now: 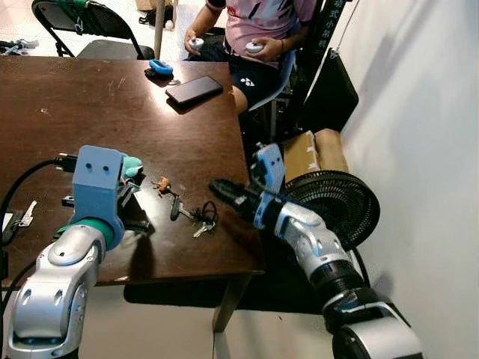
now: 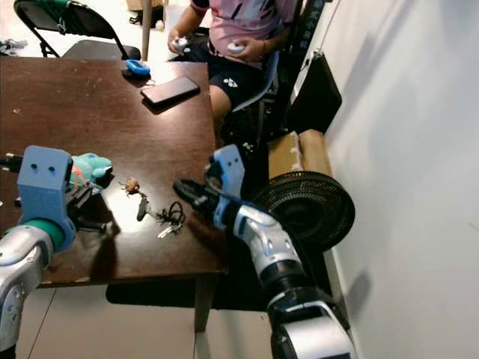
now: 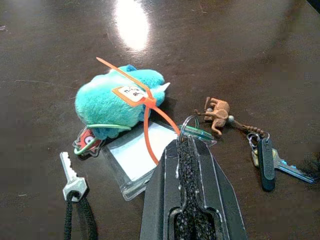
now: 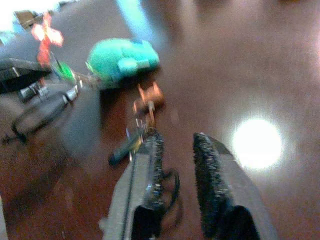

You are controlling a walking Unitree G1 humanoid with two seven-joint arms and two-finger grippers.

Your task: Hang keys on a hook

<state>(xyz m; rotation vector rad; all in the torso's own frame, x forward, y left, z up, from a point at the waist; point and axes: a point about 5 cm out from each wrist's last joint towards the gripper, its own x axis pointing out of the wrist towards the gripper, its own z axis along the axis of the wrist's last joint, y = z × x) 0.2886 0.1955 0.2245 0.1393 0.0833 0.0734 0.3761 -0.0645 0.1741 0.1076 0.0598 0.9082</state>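
From my remote station, I logged the right gripper (image 4: 172, 165) with its jaws parted and empty, poised low over the bunch of metal keys with a black fob and a small brown animal charm (image 1: 196, 213). The bunch lay flat on the dark brown wooden table (image 1: 90, 105), just ahead of those jaws and untouched. The left gripper (image 3: 192, 170) had its jaws closed on a metal ring, tips just short of a clear plastic card sleeve (image 3: 137, 160); beyond them sat a turquoise plush toy with an orange tag (image 3: 117, 100). I judged the task barely begun: pick-up, carry and hanging all remained, and I saw no hook. The table's right edge ran close beside the right jaws. Farther off lay a black smartphone (image 1: 194, 90), with a seated person (image 1: 258, 30) at the far corner.
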